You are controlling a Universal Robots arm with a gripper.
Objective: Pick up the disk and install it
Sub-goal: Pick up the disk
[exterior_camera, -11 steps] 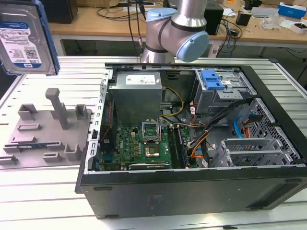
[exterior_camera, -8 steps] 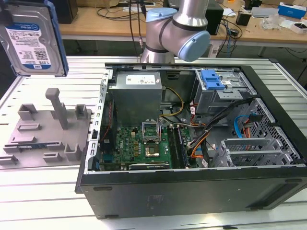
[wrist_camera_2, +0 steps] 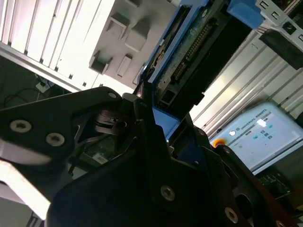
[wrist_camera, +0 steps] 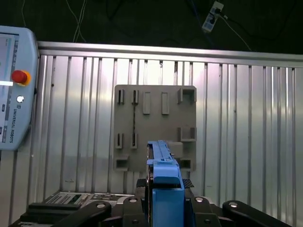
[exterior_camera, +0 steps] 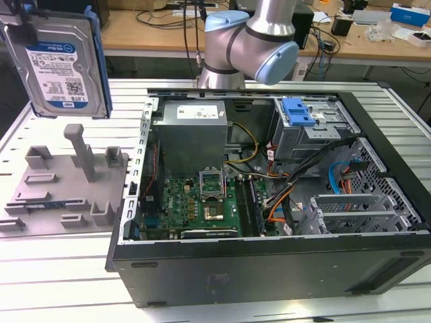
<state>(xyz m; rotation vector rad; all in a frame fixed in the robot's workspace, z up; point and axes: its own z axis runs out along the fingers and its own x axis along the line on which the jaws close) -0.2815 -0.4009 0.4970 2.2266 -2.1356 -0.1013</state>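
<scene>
Disk (exterior_camera: 57, 64) is hanging in the air above the grey fixture plate (exterior_camera: 67, 182), standing on edge with its white-and-blue label facing the exterior view and its blue carrier bracket (exterior_camera: 101, 60) running along its side. The claw (wrist_camera: 163, 185) is clenching on it: in the first wrist view the dark fingers (wrist_camera: 142, 183) are pressing the bracket from both sides, the drive pointing edge-on toward the plate. The plate is lying on the ribbed metal surface (exterior_camera: 40, 269), and the open computer case (exterior_camera: 269, 269) is sitting just beside the plate, toward the exterior view's right.
</scene>
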